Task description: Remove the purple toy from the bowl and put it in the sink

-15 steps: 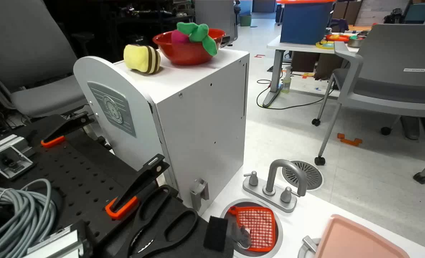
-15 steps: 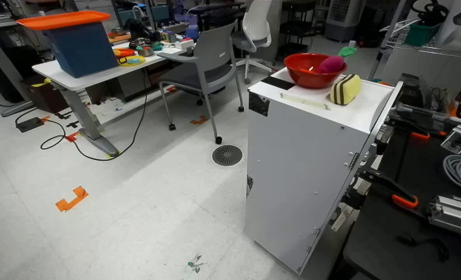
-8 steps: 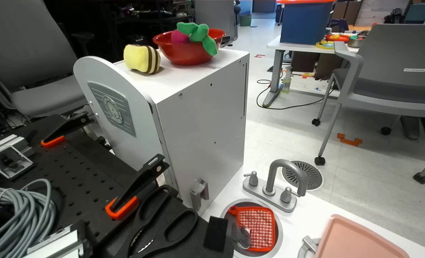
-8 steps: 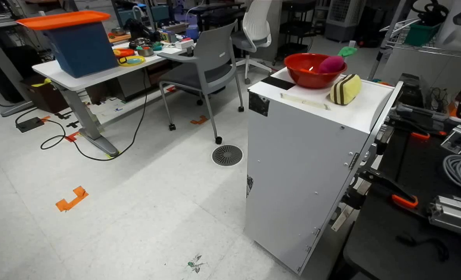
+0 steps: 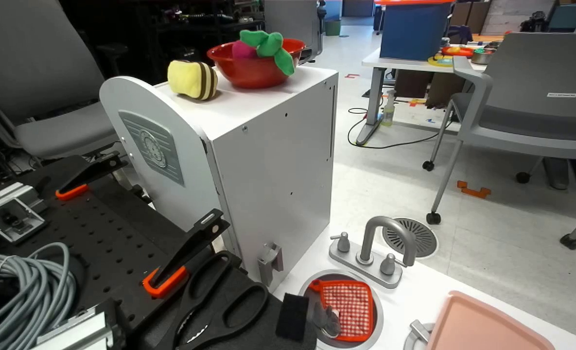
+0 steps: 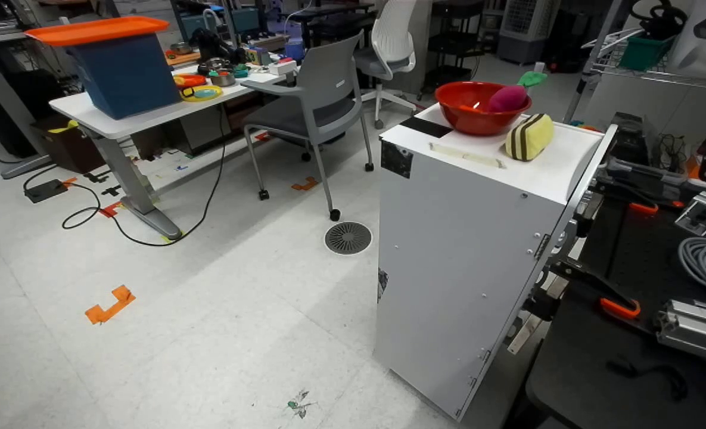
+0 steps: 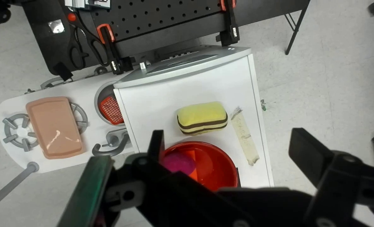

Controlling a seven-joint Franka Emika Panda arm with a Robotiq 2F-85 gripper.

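Note:
The purple toy (image 5: 244,49) has a round magenta body and bright green leaves. It sits in the glossy red bowl (image 5: 253,75), with its leaves hanging over the rim. The toy (image 6: 507,99) and bowl (image 6: 475,123) stand on top of the white cabinet. In the wrist view the toy (image 7: 178,162) lies in the bowl (image 7: 219,168), partly hidden by the left finger; its leaves are hidden. My gripper (image 7: 231,142) is open and empty, high above the cabinet. It is out of sight in both exterior views. The round grey sink (image 5: 379,316) also shows in the wrist view (image 7: 104,93).
A yellow striped toy (image 5: 192,80) lies beside the bowl on the cabinet (image 5: 278,160). A red checked cloth (image 5: 348,308) and a grey piece lie in the sink. A faucet (image 5: 387,223) rises beside it, and a pink tray (image 5: 487,325) lies farther along. Black clamps (image 5: 190,253) stand at the black table's edge.

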